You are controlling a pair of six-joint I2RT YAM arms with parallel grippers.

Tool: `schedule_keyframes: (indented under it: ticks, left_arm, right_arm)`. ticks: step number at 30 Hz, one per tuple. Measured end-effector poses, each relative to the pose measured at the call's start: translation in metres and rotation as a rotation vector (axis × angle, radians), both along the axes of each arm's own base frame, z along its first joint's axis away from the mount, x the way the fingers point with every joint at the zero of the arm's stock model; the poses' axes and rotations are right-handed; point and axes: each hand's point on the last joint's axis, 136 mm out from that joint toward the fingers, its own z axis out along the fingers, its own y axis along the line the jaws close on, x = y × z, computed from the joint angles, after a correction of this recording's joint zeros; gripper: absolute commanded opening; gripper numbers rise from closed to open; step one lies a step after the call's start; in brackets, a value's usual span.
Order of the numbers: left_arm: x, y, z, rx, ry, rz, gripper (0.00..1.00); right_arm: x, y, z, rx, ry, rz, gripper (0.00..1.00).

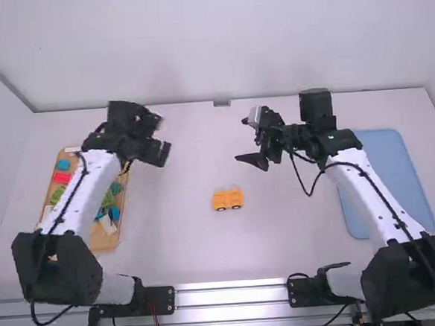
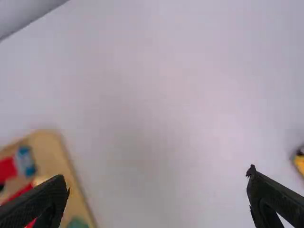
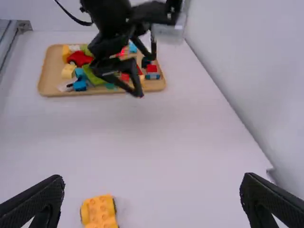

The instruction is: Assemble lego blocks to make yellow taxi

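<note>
Yellow car (image 1: 227, 199), room around, off table edges (image 1: 225, 278), both end effectors (image 1: 243, 140) wide open, empty

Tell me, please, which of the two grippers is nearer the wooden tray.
The left gripper: it hangs close beside the wooden tray, whereas the right gripper is nearer the small yellow vehicle.

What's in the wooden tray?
In the tray there are coloured pieces, including a red one, a yellow block, a blue block and green ones. The left pincer and its arm hide part of it, so I can't tell what's behind them.
</note>
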Motion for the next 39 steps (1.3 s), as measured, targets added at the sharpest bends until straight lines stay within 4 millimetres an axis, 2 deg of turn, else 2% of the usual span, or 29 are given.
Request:
schedule_keyframes:
  ticks: [4, 5, 6, 8, 10, 12, 15, 19, 24, 26, 31, 34, 36, 39]
  left_arm:
    - [-0.014, 0.075, -0.002, -0.123, 0.045, 0.376, 0.99]
    - [-0.015, 0.080, -0.002, -0.131, 0.049, 0.402, 0.99]
    - [-0.025, 0.105, -0.005, -0.175, 0.071, 0.537, 0.99]
    - [-0.040, 0.141, -0.008, -0.239, 0.086, 0.731, 0.99]
    - [-0.051, 0.161, -0.012, -0.280, 0.094, 0.854, 0.99]
    - [-0.077, 0.188, -0.025, -0.346, 0.133, 1.052, 0.99]
    - [-0.105, 0.205, -0.045, -0.410, 0.181, 1.234, 0.99]
    - [-0.133, 0.215, -0.075, -0.470, 0.225, 1.407, 0.99]
    - [-0.157, 0.212, -0.107, -0.479, 0.277, 1.460, 0.99]
    - [-0.165, 0.213, -0.113, -0.471, 0.294, 1.487, 0.99]
    - [-0.177, 0.215, -0.131, -0.439, 0.418, 1.547, 1.00]
    - [-0.177, 0.216, -0.146, -0.429, 0.487, 1.555, 0.97]
    - [-0.173, 0.221, -0.161, -0.426, 0.511, 1.557, 0.89]
    - [-0.171, 0.222, -0.171, -0.426, 0.527, 1.558, 0.75]
  right_arm:
    - [0.019, 0.032, -0.015, 0.024, 0.024, 0.003, 0.98]
    - [0.020, 0.035, -0.017, 0.026, 0.034, 0.001, 0.99]
    - [0.023, 0.043, -0.026, 0.023, 0.062, -0.003, 0.99]
    - [0.024, 0.055, -0.037, 0.012, 0.095, -0.008, 0.99]
    - [0.023, 0.060, -0.041, 0.003, 0.109, -0.012, 0.99]
    - [0.021, 0.066, -0.042, -0.001, 0.107, -0.017, 0.99]
    - [0.022, 0.068, -0.042, -0.006, 0.102, -0.027, 0.98]
    - [0.024, 0.066, -0.043, -0.011, 0.111, -0.042, 0.99]
    - [0.025, 0.064, -0.045, -0.014, 0.119, -0.050, 0.99]
    - [0.025, 0.064, -0.045, -0.015, 0.121, -0.051, 0.99]
    - [0.024, 0.064, -0.047, -0.020, 0.131, -0.050, 0.98]
    - [0.024, 0.064, -0.047, -0.020, 0.133, -0.051, 0.99]
    - [0.023, 0.064, -0.047, -0.021, 0.135, -0.051, 0.98]
    - [0.023, 0.064, -0.048, -0.022, 0.137, -0.050, 0.99]
